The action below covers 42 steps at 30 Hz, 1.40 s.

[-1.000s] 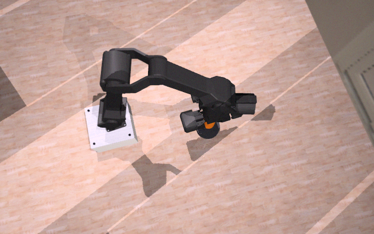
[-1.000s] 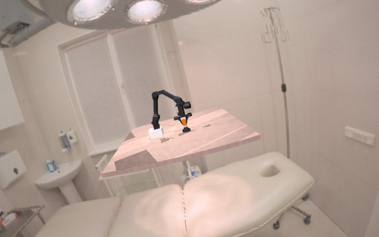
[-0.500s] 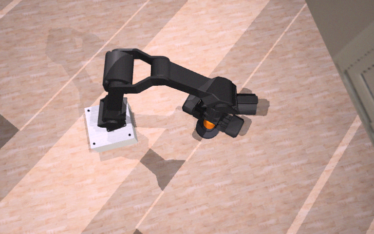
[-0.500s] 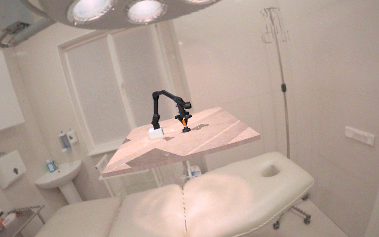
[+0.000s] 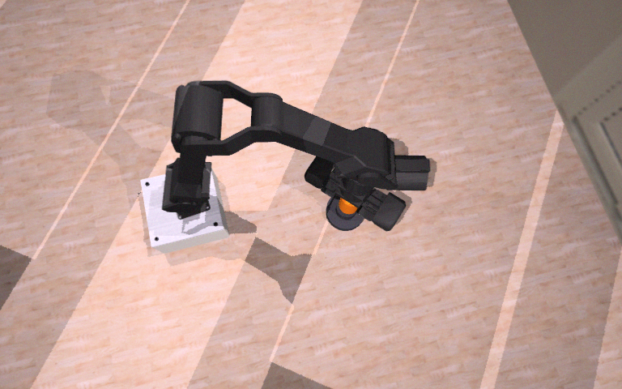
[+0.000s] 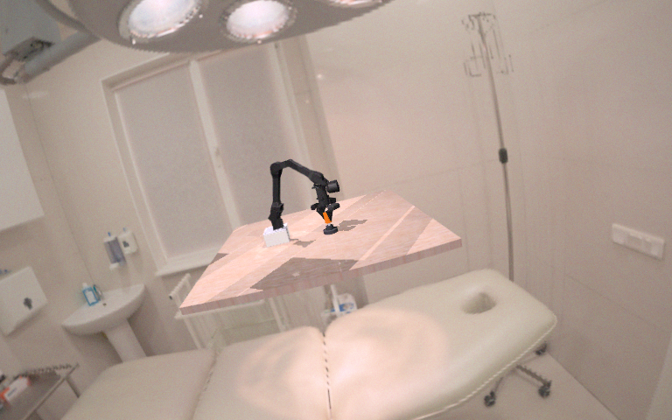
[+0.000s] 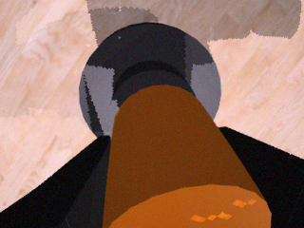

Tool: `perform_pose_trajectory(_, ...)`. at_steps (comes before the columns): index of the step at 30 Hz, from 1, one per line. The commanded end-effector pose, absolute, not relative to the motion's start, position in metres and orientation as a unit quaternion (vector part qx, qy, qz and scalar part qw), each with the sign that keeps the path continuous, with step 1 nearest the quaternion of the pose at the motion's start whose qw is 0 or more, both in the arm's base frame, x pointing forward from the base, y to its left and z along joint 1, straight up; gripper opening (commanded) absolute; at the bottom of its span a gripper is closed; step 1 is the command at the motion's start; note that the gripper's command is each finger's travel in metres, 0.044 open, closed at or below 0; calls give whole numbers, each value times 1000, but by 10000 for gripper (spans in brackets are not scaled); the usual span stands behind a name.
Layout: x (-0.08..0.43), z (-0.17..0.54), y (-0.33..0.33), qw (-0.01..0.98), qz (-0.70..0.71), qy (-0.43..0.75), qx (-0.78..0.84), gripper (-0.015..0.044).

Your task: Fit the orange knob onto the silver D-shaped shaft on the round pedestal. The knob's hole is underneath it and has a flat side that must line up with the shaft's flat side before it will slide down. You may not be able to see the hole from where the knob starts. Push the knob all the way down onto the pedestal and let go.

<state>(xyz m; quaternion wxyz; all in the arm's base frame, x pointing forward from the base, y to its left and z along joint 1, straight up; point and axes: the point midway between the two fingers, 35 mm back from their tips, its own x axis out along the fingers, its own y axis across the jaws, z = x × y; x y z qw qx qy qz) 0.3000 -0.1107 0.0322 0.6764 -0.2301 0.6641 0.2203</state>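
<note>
The orange knob is held between the fingers of my gripper, which is shut on it. The knob is about upright, its wide end toward the wrist camera. The dark round pedestal stands on the table directly below the knob. In the wrist view the knob's lower end overlaps the pedestal's raised middle. The silver shaft and the knob's hole are hidden, and I cannot tell from these views whether their flat sides line up or how large any gap under the knob is.
The arm's white base block stands on the wooden table, to the left of the pedestal in the top and exterior views. Shadows of the arm fall across the table. A padded couch is in the foreground of the exterior view.
</note>
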Motion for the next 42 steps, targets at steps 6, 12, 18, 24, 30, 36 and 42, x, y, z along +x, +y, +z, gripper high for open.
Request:
perform_pose_trajectory(6,295,35,-109,678,218,663,-230,0)
perform_pose_trajectory(12,295,30,-109,678,218,663,-230,0)
perform_pose_trajectory(18,295,33,-109,678,218,663,-230,0)
perform_pose_trajectory(24,296,35,-110,684,200,669,-211,0)
perform_pose_trajectory(30,299,36,-111,699,147,682,-158,0)
perform_pose_trajectory(36,303,33,-112,699,147,682,-158,0)
perform_pose_trajectory(42,303,32,-112,699,147,682,-158,0)
